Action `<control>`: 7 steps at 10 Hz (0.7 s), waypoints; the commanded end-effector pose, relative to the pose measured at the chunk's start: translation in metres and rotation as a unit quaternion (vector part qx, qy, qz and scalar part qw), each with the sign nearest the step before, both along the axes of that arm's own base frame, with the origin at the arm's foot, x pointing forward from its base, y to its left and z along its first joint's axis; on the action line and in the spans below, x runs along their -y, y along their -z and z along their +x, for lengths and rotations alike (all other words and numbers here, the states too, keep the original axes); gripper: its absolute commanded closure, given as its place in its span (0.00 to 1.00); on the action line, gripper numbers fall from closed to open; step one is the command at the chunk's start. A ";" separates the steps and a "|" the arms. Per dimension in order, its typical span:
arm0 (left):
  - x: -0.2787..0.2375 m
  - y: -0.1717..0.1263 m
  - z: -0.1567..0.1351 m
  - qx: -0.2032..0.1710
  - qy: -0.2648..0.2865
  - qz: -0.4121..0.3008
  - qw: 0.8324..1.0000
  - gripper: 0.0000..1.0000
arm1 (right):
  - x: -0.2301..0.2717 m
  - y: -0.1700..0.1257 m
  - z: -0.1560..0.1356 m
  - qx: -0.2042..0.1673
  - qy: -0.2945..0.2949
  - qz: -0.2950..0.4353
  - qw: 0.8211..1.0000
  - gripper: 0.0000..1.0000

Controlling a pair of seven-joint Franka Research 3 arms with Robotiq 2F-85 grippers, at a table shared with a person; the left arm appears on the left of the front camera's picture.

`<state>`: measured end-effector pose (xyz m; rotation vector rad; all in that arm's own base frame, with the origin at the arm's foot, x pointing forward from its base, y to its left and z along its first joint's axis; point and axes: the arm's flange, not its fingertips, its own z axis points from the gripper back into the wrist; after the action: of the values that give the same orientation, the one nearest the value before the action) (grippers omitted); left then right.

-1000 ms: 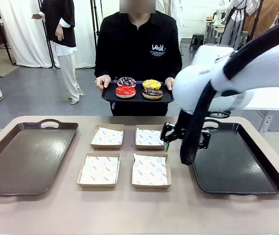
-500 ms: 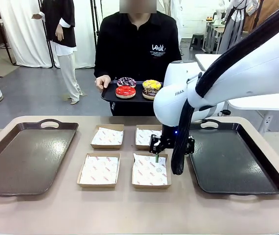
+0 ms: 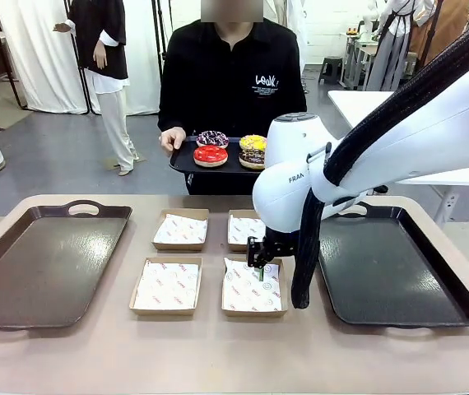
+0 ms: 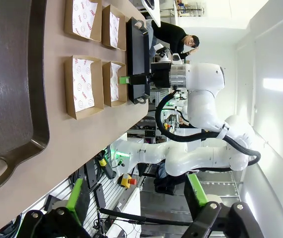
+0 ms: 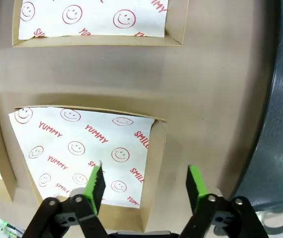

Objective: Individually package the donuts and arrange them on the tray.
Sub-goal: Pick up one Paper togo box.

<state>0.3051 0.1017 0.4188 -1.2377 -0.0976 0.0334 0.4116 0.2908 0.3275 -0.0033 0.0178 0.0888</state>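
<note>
Straddling the right wall of the near paper-lined brown cardboard box (image 5: 156, 153), the open right end effector (image 5: 145, 191) should descend squarely and pinch cardboard only.

Grey floor (image 3: 45, 156), white curtains (image 3: 33, 58) along the far side. Tan table (image 3: 218, 358) up front, white table (image 3: 351, 100) behind on the right, dark stool (image 3: 331, 67) beyond it. Left wrist view: white wall (image 4: 275, 44), 1 bright light panel (image 4: 276, 85).
</note>
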 end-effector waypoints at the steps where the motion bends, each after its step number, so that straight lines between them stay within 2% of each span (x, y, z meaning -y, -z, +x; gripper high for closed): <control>1: 0.000 -0.002 0.000 -0.002 -0.003 -0.009 1.000 0.00 | 0.009 0.008 -0.001 0.006 0.003 0.009 1.000 0.56; 2: 0.000 -0.002 0.000 -0.002 -0.003 -0.009 1.000 0.00 | 0.010 0.010 -0.001 0.003 0.006 0.009 1.000 1.00; 4: 0.000 -0.002 0.000 -0.002 -0.003 -0.009 1.000 0.00 | 0.008 0.009 -0.001 0.005 0.007 0.008 1.000 1.00; 5: 0.000 -0.002 0.000 -0.002 -0.003 -0.009 1.000 0.00 | 0.008 0.007 -0.002 0.009 0.007 0.006 1.000 0.95; 6: 0.000 -0.002 0.000 -0.002 -0.003 -0.009 1.000 0.00 | 0.008 0.007 -0.002 0.010 0.009 0.008 1.000 1.00; 7: 0.000 -0.002 0.000 -0.002 -0.003 -0.009 1.000 0.00 | 0.008 0.007 -0.001 0.009 0.012 0.010 1.000 1.00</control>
<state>0.3051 0.1017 0.4188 -1.2377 -0.0975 0.0334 0.4123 0.2833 0.3218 0.0000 0.0141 0.0739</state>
